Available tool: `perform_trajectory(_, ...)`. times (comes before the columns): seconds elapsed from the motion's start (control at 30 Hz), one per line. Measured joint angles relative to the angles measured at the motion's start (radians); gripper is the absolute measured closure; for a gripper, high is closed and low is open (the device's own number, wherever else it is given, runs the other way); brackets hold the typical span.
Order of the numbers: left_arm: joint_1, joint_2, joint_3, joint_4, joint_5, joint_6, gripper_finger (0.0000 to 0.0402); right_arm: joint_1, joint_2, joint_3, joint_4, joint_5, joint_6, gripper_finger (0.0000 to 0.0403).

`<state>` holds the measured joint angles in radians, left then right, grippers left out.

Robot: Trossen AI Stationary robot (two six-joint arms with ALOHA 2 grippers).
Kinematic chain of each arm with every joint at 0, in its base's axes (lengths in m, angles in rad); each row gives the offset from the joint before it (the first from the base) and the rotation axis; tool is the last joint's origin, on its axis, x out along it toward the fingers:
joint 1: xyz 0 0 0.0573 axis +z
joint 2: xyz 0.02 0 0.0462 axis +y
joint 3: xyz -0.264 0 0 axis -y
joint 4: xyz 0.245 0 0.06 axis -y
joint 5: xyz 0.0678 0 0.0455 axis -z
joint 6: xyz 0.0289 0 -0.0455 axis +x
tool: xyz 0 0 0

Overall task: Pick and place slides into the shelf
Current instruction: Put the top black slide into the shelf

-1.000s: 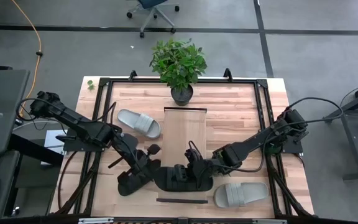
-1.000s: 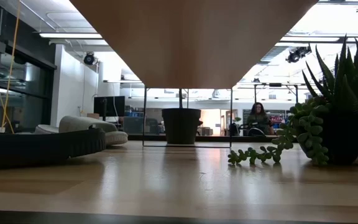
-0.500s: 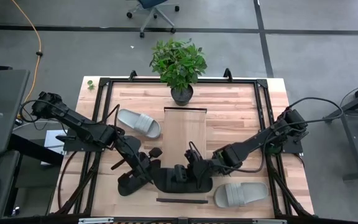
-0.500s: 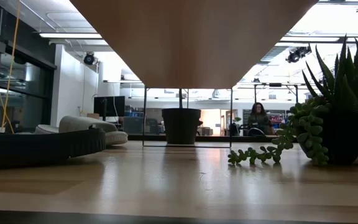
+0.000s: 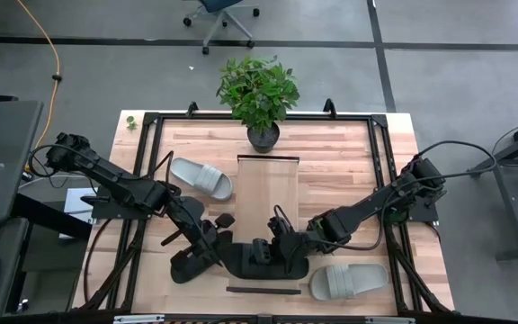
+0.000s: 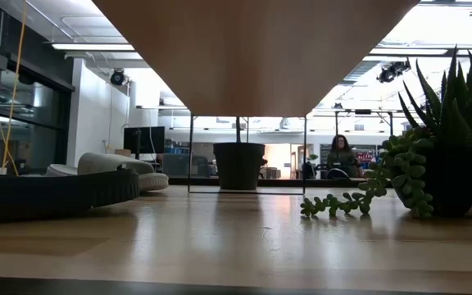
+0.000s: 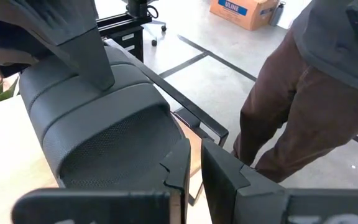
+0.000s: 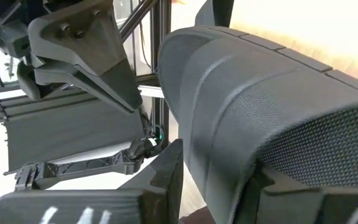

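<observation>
Slides first: a black slide (image 5: 263,258) lies at the front middle of the table (image 5: 349,171), just before the near end of the shelf (image 5: 266,184), with both grippers on it; the right gripper (image 5: 281,245) clasps its ribbed strap, fingers around the strap as the right wrist view shows; the left gripper (image 5: 212,243) sits at its other end, fingers (image 7: 219,174) nearly together on the slide's edge, though a firm grasp cannot be told; a second black slide (image 5: 190,263) lies touching it on the left; one light grey slide (image 5: 201,176) rests left of the shelf, apart from it; the other grey slide (image 5: 347,281) lies at the front right; a potted plant (image 5: 259,94) stands at the shelf's far end; a person's brown trousers (image 7: 291,106) show beyond the table in the left wrist view.
</observation>
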<state>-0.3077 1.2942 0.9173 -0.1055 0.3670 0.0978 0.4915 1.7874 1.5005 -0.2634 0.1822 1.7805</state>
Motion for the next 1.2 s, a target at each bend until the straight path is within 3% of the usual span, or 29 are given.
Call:
perform_trajectory(0.97, 0.0, 0.0, 0.0, 0.0, -0.004, 0.0, 0.0378, 0.0, 0.0, 0.002, -0.045, -0.007, 0.026, 0.0316)
perform_trajectory(1.2, 0.001, 0.0, 0.0, 0.0, -0.015, 0.001, 0.0378, 0.0, 0.0, 0.058, -0.143, -0.022, 0.016, 0.0316)
